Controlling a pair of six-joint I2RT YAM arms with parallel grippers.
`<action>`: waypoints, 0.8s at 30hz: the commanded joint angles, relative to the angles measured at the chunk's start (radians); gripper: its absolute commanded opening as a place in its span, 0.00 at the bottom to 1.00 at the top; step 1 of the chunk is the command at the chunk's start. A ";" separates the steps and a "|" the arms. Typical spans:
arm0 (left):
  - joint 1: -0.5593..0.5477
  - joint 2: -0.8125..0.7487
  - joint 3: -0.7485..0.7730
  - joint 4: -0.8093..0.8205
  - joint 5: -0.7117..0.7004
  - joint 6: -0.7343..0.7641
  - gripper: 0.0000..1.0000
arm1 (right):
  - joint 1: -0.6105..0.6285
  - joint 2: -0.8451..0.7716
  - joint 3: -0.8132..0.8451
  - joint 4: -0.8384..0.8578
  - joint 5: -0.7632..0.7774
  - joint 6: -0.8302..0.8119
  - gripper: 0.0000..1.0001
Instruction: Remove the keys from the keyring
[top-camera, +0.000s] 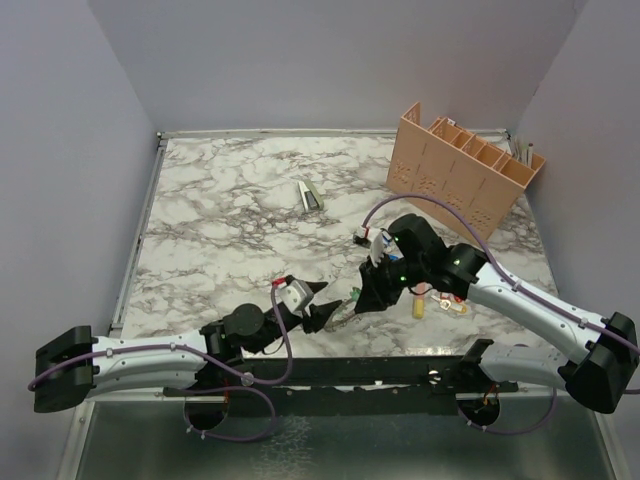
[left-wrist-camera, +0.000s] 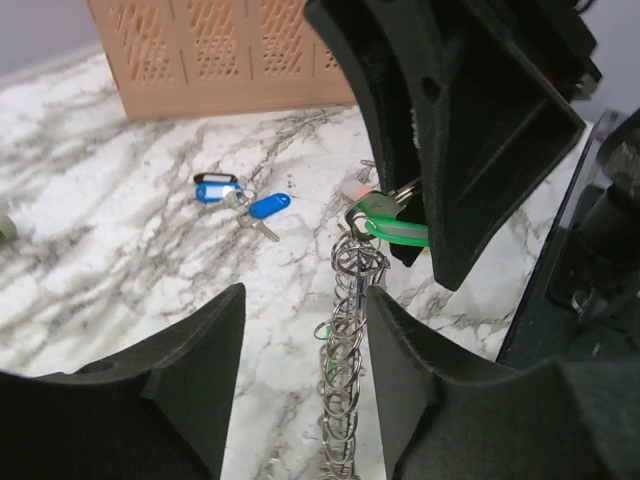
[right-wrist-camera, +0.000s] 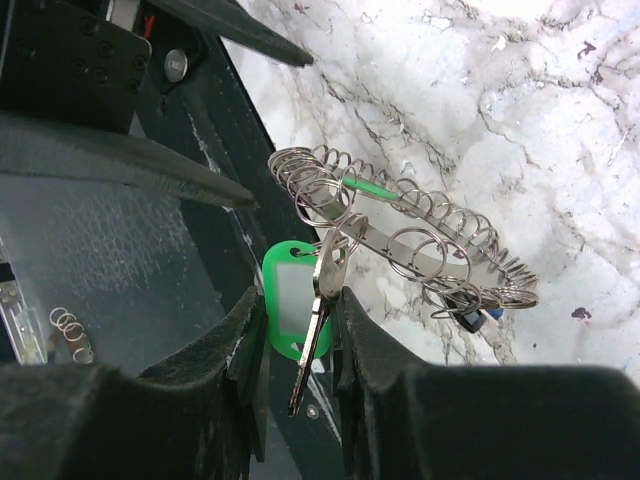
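Keyring (right-wrist-camera: 400, 235) looks light, springy, slippery. Your right hand (right-wrist-camera: 300, 305) clamps the green-tagged key (right-wrist-camera: 312, 335) at its seven o'clock. Your left hand (left-wrist-camera: 305, 300) straddles it, released; pinch the flat band.

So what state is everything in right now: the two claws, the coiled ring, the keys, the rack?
Left gripper: open.
Right gripper: shut on the green-tagged metal key.
Large grey coiled metal keyring: stretched between the two grippers.
Green-tagged metal key: threaded on the keyring, clamped.
Two blue-tagged metal keys: off the keyring, lying on the marble table.
Peach plastic rack: upright.
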 joint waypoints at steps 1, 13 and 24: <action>-0.005 0.006 0.049 -0.009 0.137 0.301 0.56 | 0.000 0.004 0.034 -0.036 -0.019 -0.023 0.01; -0.004 0.066 0.142 -0.124 0.367 0.701 0.60 | 0.000 0.012 0.054 -0.082 -0.045 -0.082 0.01; 0.019 0.165 0.315 -0.413 0.448 0.795 0.57 | 0.000 0.030 0.065 -0.103 -0.082 -0.123 0.01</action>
